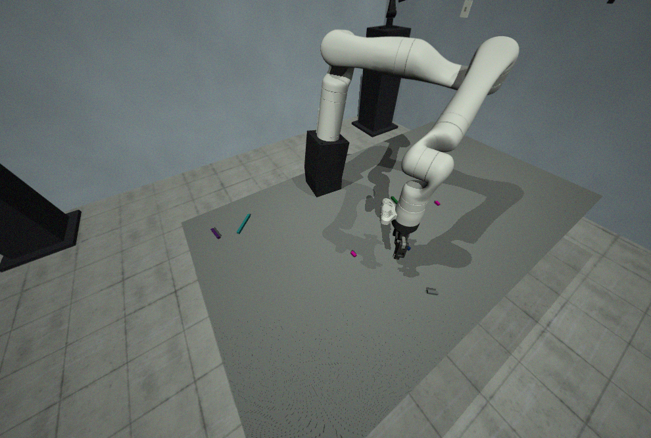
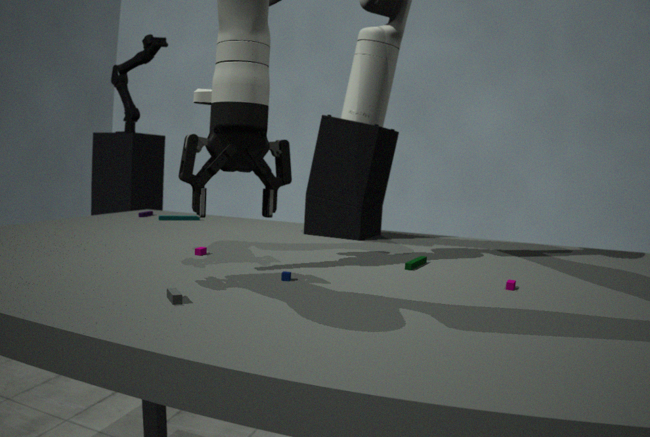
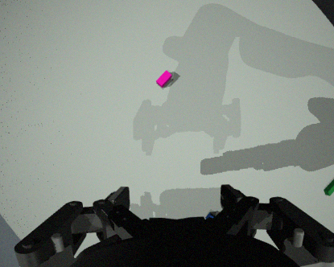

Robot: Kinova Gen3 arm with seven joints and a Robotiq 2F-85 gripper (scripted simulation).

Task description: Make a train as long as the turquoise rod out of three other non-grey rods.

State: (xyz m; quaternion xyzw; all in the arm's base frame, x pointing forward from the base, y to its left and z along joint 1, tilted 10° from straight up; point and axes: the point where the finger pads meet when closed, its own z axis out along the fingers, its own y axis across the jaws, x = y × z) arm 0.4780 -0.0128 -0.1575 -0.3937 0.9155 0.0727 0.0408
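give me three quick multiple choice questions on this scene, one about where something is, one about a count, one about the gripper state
1. Where does the purple rod lie?
A. beside the turquoise rod
B. under the gripper
C. touching the grey rod

2. How many magenta rods are on the table?
A. one
B. two
C. three

3. What state is the gripper in?
A. shut on the blue rod
B. shut on nothing
C. open, holding nothing

Answers:
1. A, the two lie close together but apart at the far corner, well away from the other rods.
2. B, one sits near the gripper's side, another far to the right in the exterior view.
3. C, its fingers stand wide apart above the table, nothing between them.
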